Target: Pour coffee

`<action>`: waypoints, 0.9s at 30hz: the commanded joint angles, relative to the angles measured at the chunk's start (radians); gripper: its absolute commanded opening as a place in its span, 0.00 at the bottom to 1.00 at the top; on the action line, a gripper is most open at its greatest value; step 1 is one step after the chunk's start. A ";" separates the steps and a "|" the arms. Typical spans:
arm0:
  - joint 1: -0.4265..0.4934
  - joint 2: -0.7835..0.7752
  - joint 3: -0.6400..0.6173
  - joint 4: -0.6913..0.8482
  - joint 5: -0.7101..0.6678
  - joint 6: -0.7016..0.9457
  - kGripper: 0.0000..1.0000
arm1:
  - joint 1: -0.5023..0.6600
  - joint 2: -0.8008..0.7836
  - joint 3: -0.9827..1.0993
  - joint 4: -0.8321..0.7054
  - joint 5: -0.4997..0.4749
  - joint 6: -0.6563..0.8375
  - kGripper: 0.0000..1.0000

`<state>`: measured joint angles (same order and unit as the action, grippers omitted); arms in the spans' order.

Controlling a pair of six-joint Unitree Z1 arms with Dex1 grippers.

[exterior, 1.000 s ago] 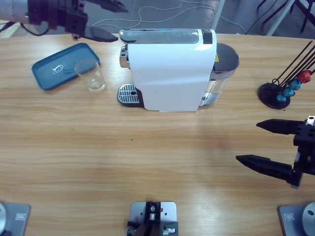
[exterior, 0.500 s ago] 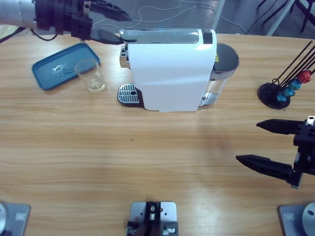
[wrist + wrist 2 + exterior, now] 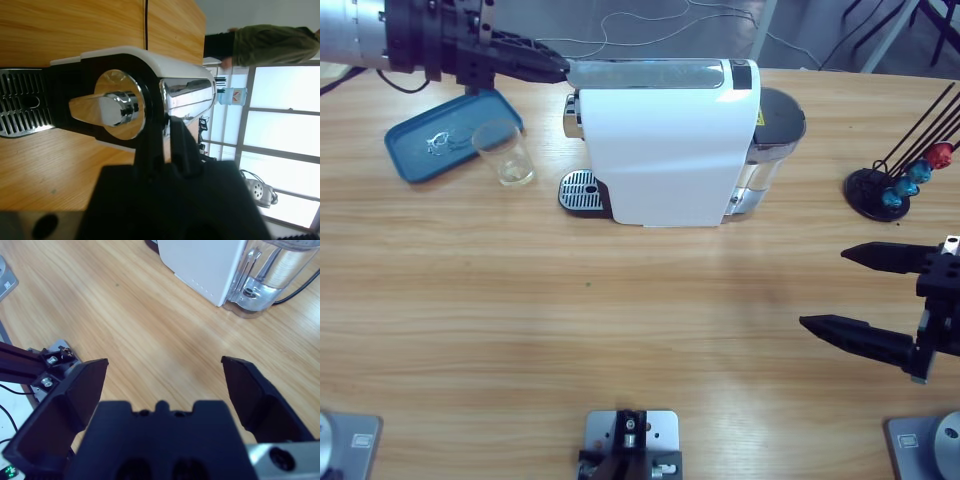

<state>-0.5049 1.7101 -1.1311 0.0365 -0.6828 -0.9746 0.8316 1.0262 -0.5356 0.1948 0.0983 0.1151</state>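
A white coffee machine (image 3: 665, 140) stands at the back middle of the table, its chrome lever (image 3: 650, 72) lying flat on top. My left gripper (image 3: 558, 68) is shut, its tips against the lever's front end; whether they pinch it is unclear. The left wrist view looks at the chrome spout (image 3: 107, 107) and the lever (image 3: 187, 97) end-on. A clear glass tumbler (image 3: 503, 152) stands left of the machine, empty. My right gripper (image 3: 868, 290) hangs open over bare table at the right, holding nothing (image 3: 162, 370).
A blue tray (image 3: 420, 140) lies behind the tumbler. The drip grille (image 3: 580, 190) sticks out under the spout. A water tank (image 3: 775, 130) sits on the machine's right. A black capsule stand (image 3: 895, 185) holds red and blue capsules. A person (image 3: 270, 45) shows in the background.
My left gripper has moved right to the lever's front end and its jaws have shut. The right arm has not moved.
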 commanded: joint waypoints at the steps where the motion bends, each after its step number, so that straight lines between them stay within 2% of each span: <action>1: 0.008 0.036 0.034 -0.030 -0.022 0.012 0.00 | 0.008 -0.008 0.032 -0.008 -0.005 -0.011 1.00; 27: -0.007 -0.023 -0.098 -0.035 -0.030 -0.021 0.00 | 0.008 -0.005 0.032 -0.009 -0.005 -0.011 1.00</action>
<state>-0.5018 1.7101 -1.1524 0.0133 -0.6864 -0.9760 0.8316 1.0262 -0.5356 0.1945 0.0983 0.1151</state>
